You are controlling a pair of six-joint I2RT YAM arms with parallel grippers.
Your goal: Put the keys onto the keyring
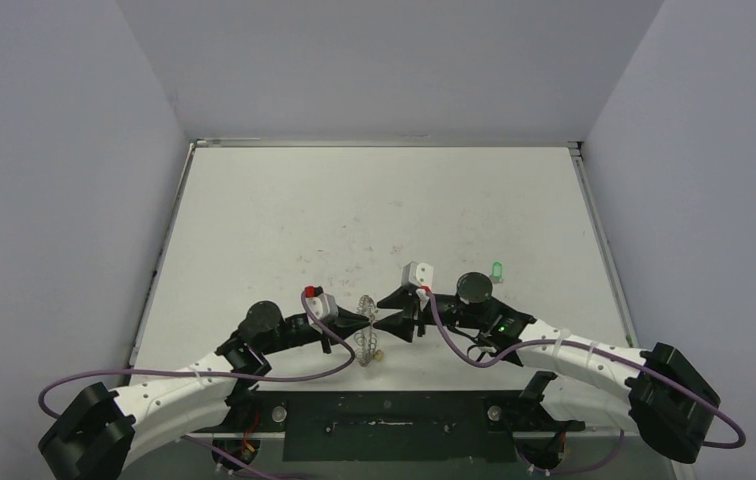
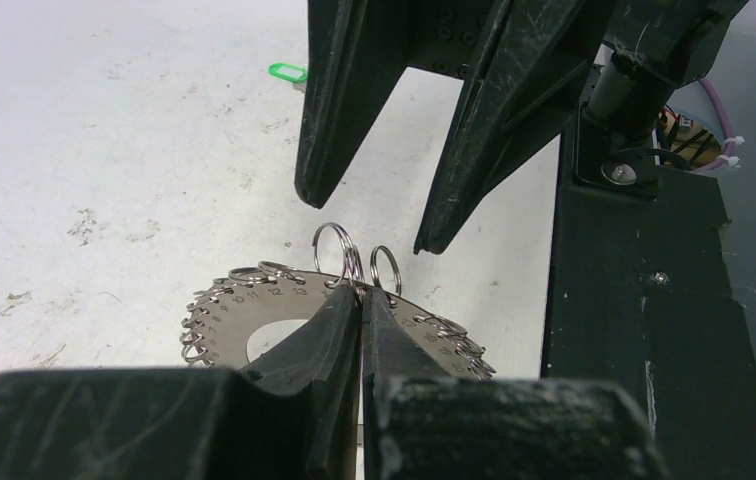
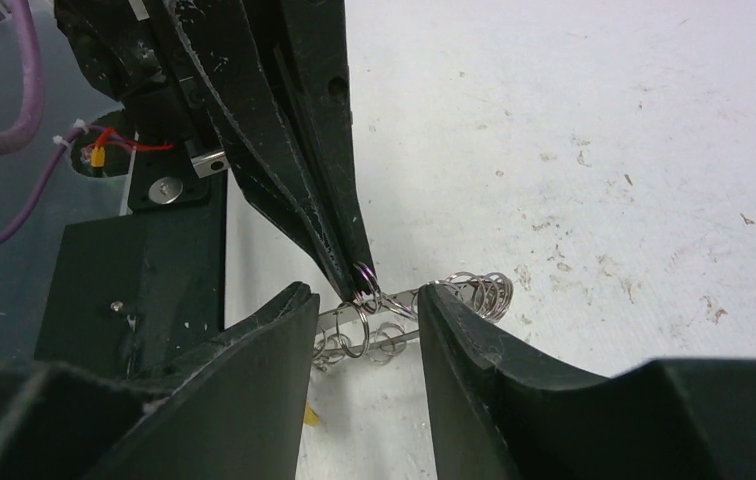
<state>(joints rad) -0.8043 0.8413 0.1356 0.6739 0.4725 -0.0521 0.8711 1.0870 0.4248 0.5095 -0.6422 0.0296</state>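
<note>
left hand (image 2: 361, 292) pressed together on the looped rim of the keyring (image 2: 229, 315), held on edge low in the centre of the top view. right hand (image 3: 366, 298) spread, both fingers to the right of that ring. green key (image 1: 497, 270) flat on the counter (image 1: 354, 200) right of centre, well apart; small yellow piece (image 3: 309, 414) just beneath the ring.

Stamped numerals on the keyring (image 2: 219, 320)
Tiny numbers run round its flat face, just inside the fringed rim; those along its far edge look two-digit, but all are too fine to read surely.
</note>
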